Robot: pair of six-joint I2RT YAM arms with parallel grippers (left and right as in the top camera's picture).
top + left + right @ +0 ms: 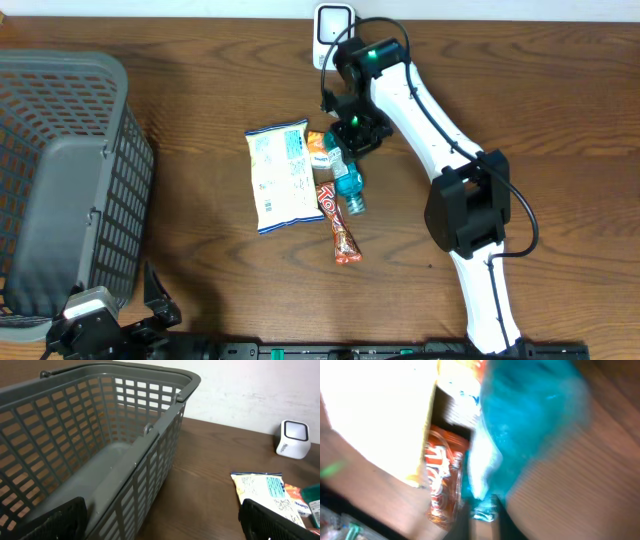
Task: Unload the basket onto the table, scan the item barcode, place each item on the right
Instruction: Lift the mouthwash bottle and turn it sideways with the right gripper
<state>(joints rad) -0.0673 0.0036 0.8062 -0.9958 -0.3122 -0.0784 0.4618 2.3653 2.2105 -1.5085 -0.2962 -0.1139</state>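
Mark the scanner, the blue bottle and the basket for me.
scanner (333, 22), overhead view, on its white top face.
blue bottle (348, 186), overhead view, on the middle of its body.
basket (128, 190), overhead view, on its mesh side wall facing the items.

Grey slatted basket (128, 190), wooden table (560, 110), pale snack bag (278, 175), possibly a chocolate bar (338, 225)

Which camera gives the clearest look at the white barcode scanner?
Left wrist: the scanner stands whole and unobstructed. Overhead shows only its top, crowded by the right arm and its cable. The right wrist view misses it entirely.
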